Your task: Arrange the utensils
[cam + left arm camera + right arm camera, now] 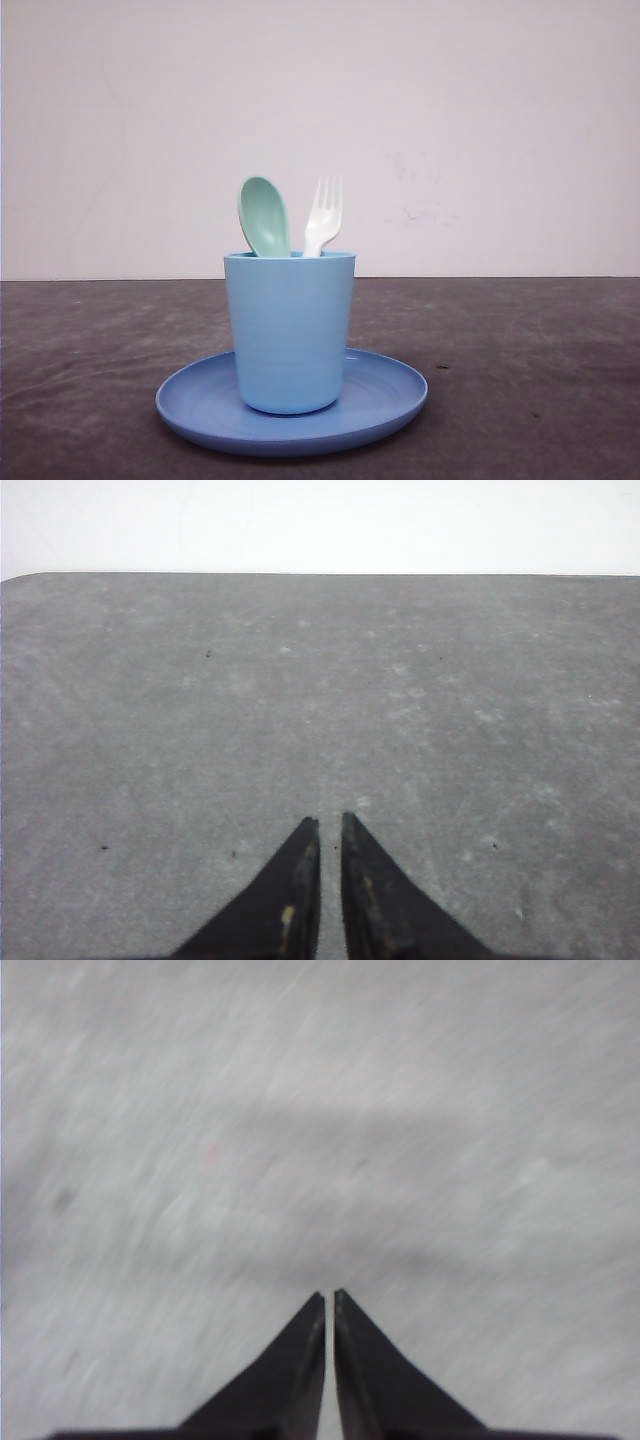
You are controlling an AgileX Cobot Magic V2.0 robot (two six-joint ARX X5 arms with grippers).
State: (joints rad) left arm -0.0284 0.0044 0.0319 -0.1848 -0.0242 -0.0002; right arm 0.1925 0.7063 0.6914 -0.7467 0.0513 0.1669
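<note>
With both my left fingers [330,825] and right fingers [329,1300] pinched nearly together and empty, a careless reach could topple the light blue plastic cup [289,335] holding the mint-green plastic spoon [263,216] and small white plastic fork [323,217].

Front view low and close, facing the wall across the table [540,380], wrist views angled down at the same tabletop.

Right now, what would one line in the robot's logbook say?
spoon and fork: standing in cup | cup: on plate | left gripper: jaws shut, empty | right gripper: jaws shut, empty
</note>
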